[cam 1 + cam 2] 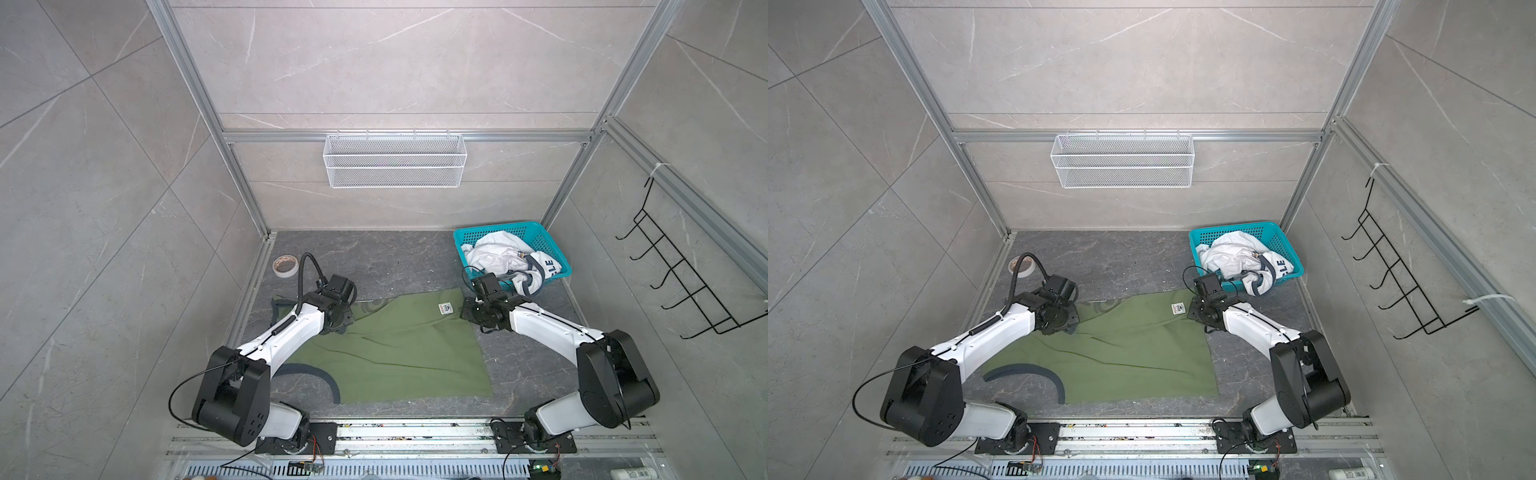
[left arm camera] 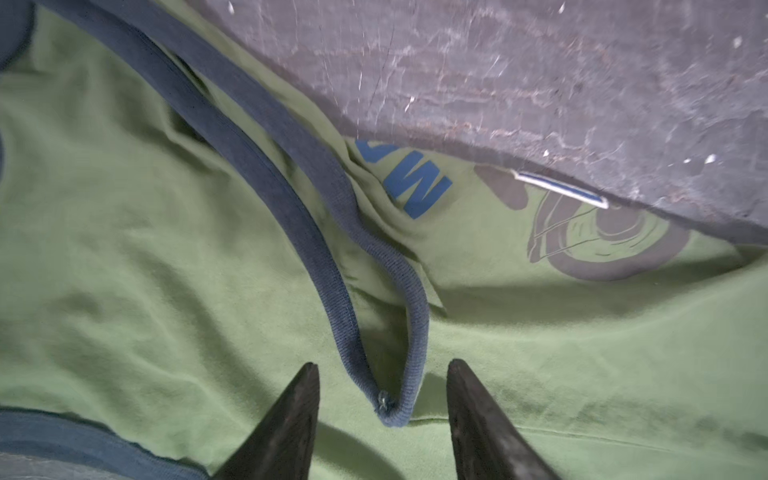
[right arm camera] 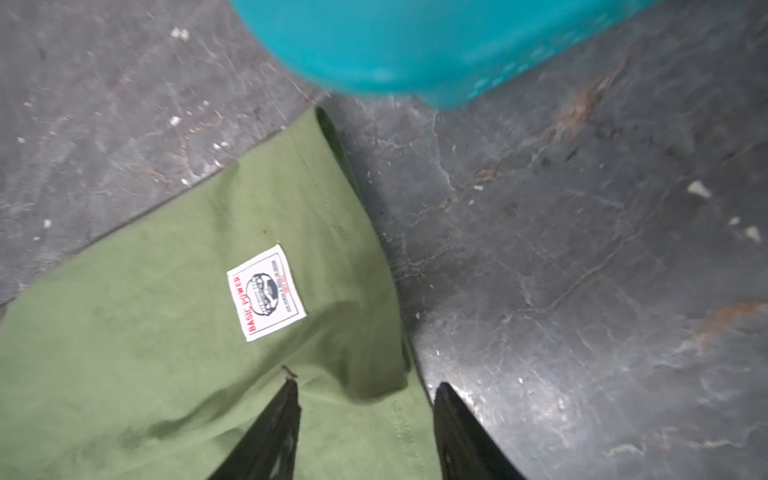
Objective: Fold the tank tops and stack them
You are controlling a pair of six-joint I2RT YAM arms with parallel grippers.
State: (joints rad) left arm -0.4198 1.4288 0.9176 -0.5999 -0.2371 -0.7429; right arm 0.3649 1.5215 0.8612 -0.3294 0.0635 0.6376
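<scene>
**A:** What lies closest to us?

**B:** The olive green tank top (image 1: 395,353). It is spread mostly flat on the dark table (image 1: 374,257), just past the rail where both arms are bolted. A curve of its dark trim (image 1: 331,384) sits at the near left corner.

**A:** And the arms?

**B:** Both reach to the top's far edge. The left gripper (image 2: 383,365) is low over the shoulder end. Its jaws stand partly apart. The looped end of a dark strap (image 2: 392,409) lies on the cloth between the fingers, and neither pinches it. It has hold of nothing.

**A:** The right one?

**B:** The right gripper (image 3: 366,384) hangs over the far right corner of the same top, beside a white sewn label (image 3: 266,293) reading BASIC POWER. Its jaws are partly apart too, one finger above green cloth and the other at the cloth's edge. There is nothing in them.

**A:** Where's the other shirt?

**B:** Farther back, on the right. The white tank top (image 1: 494,255) is bunched up in the teal basket (image 1: 496,229). One part droops over the near rim with navy letters showing. The basket stands just beyond the green top's corner.

**A:** Anything behind that?

**B:** There's a roll of tape (image 1: 285,264) at the table's far left. On the back wall hangs a white wire mesh basket (image 1: 395,162).
</scene>
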